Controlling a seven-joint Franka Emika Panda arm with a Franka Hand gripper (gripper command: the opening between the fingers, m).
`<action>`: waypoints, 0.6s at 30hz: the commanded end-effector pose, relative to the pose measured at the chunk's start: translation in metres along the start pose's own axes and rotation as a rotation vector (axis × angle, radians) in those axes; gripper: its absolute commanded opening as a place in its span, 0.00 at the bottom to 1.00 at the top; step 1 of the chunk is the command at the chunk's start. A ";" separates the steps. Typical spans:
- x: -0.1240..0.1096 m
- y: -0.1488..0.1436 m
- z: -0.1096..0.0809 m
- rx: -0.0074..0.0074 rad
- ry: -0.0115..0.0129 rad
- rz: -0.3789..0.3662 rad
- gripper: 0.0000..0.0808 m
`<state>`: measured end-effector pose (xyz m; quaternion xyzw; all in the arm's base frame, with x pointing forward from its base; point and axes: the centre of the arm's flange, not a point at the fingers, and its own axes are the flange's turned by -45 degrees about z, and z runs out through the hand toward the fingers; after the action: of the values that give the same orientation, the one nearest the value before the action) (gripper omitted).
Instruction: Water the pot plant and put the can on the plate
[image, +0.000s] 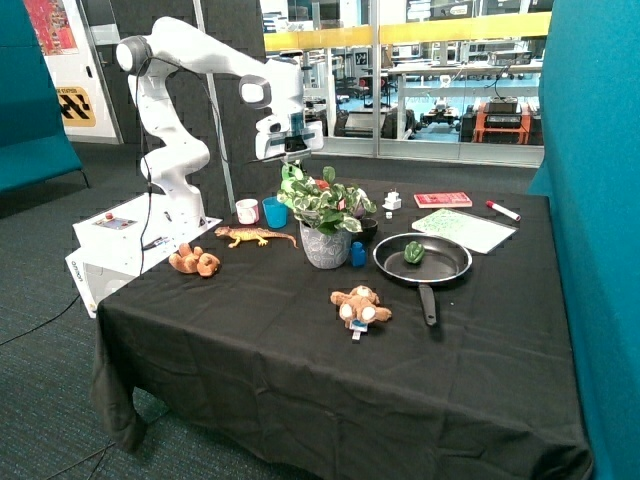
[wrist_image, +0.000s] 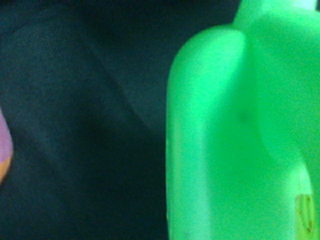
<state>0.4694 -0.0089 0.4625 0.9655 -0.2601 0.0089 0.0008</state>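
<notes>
The pot plant (image: 322, 208), with green-and-white leaves in a grey patterned pot, stands near the middle of the black-clothed table (image: 300, 360). My gripper (image: 292, 153) hangs just above the plant's leaves on the side towards the cups. The bright light-green can (wrist_image: 235, 145) fills half of the wrist view, very close to the camera and lifted off the cloth, so the gripper is shut on it. In the outside view the can is partly hidden by the plant's leaves. I cannot make out a plate.
A black frying pan (image: 445, 268) holding a green item sits beside the plant. A white cup (image: 247, 210), blue cup (image: 275, 212), toy lizard (image: 256, 236), two plush toys (image: 195, 262) (image: 360, 306), a red book (image: 442, 199) and a green-white board (image: 465, 228) lie around.
</notes>
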 end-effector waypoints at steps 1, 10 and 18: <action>0.025 0.005 0.010 -0.0033 -0.0175 0.024 0.00; 0.018 0.018 0.007 -0.0034 -0.0175 0.034 0.00; 0.017 0.023 0.009 -0.0034 -0.0175 0.031 0.00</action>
<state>0.4801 -0.0313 0.4559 0.9624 -0.2716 0.0020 -0.0004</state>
